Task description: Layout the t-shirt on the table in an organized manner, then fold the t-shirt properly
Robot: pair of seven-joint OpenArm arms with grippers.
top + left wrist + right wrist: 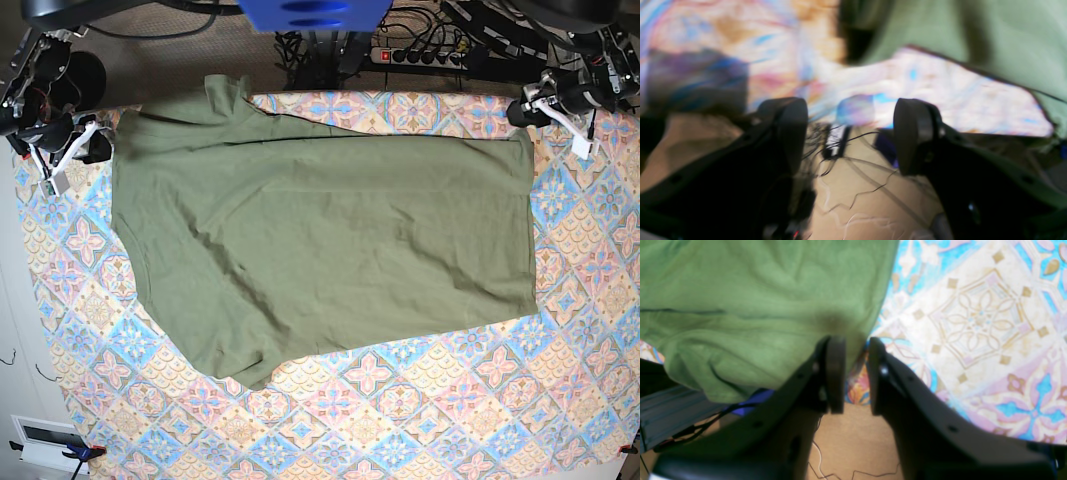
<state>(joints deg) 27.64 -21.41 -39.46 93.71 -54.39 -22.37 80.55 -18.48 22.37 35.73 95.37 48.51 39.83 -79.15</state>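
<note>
We see the olive-green t-shirt [320,240] spread nearly flat across the far half of the table [420,420], its body smooth but for shallow ripples, one sleeve [228,100] poking past the table's far edge and a lower corner [250,372] drooping toward us. The laying-out looks close to done, in our judgement; no fold has been made, so the whole folding stage is left. The left gripper [850,133] hangs off the shirt's far corner, on the base view's right, jaws spread wide with nothing between them. The right gripper [856,373] sits at the shirt's opposite far corner, jaws parted a little; the cloth edge lies just beyond its tips and we see nothing pinched between them. Relative to the shirt, the near side of the table offers a broad band of bare patterned cloth for folding onto; both flanks give narrower strips. The far hem runs along the table's back edge, where cables and a power strip [425,52] lie behind, leaving little room there
</note>
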